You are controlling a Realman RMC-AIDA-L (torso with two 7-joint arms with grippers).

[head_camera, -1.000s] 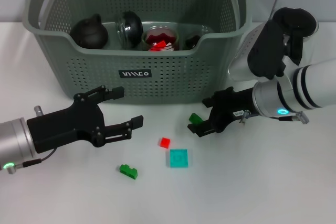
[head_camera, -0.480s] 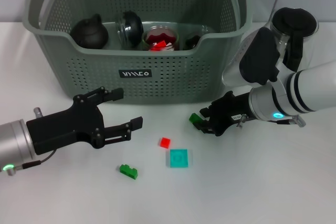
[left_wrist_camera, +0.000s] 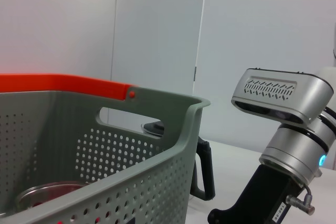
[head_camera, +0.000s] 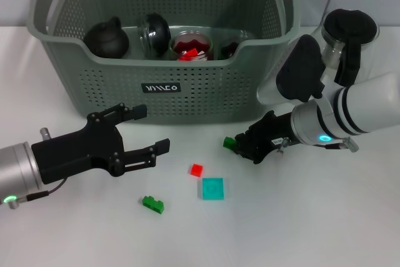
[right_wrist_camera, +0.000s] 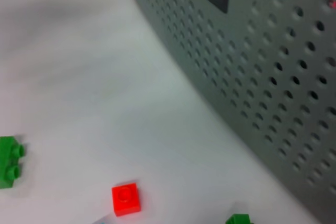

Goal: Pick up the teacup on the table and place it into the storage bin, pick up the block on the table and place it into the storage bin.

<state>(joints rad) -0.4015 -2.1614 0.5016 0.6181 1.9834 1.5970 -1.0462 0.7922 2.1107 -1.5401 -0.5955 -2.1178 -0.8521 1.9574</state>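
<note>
The right end effector (head_camera: 240, 147) has been lowered to the bench, closing on a green block (head_camera: 230, 142) there. It should be raised clear of the storage bin (head_camera: 164, 60) rim before release. The left end effector (head_camera: 142, 136) is held spread.

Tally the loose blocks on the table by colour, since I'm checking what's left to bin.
Green: 2, one lying free on the table and one at the right tool
Red: 1
Teal: 1
Total: 4
</note>
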